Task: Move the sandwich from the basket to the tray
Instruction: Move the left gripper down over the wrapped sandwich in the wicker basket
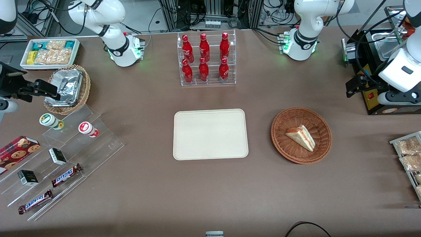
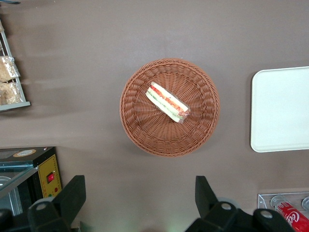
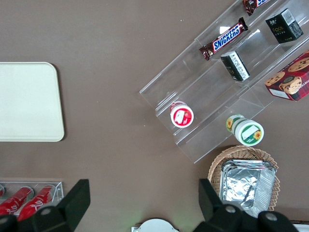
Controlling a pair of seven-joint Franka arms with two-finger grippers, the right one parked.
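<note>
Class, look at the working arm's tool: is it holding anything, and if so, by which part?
Nothing. The tool hangs open above the table, apart from the basket; the sandwich lies in it untouched.

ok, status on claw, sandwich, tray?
Claw open, high above the table beside the basket. Sandwich lying in basket, untouched. Tray bare, nothing between.

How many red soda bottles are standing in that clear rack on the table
6. The red bottles stand in the clear rack, farther from the front camera than the tray: three on the upper step, three on the lower. None seems hidden. The open gripper hangs above the table beside the basket.
</note>
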